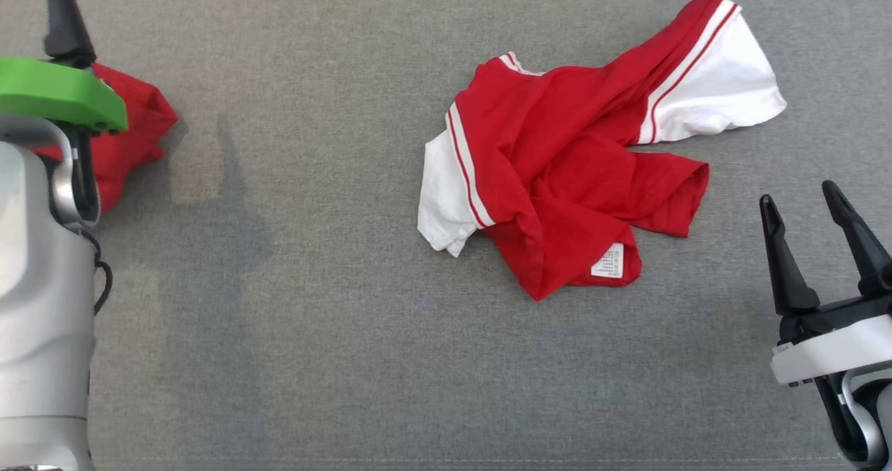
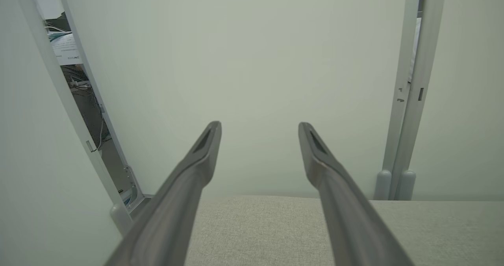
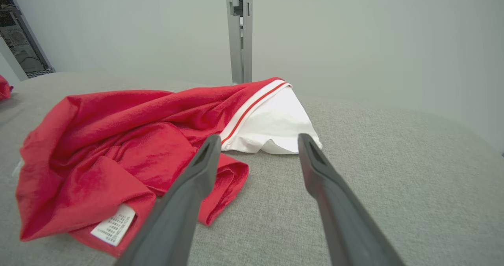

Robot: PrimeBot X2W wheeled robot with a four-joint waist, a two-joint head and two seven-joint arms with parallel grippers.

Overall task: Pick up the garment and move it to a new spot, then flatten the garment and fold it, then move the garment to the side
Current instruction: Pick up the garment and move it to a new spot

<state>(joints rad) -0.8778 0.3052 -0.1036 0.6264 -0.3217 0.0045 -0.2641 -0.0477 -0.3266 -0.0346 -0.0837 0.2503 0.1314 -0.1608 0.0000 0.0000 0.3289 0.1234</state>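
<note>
White care tag [image 1: 608, 260] on crumpled red garment [image 1: 557, 157], print illegible

Left forearm [image 1: 42, 283] lies along the frame's left edge; left tool [image 2: 260, 129] fingers spread. Right tool [image 1: 800, 194], lower right, fingers spread.

A: What covers the desk [image 1: 334, 359]?
B: Grey woven fabric; a crumpled red cloth [image 1: 136, 133] lies at the head view's far left.
A: And behind?
B: Pale wall panels [image 2: 244, 61], joined by a grey upright post [image 3: 239, 34].
</note>
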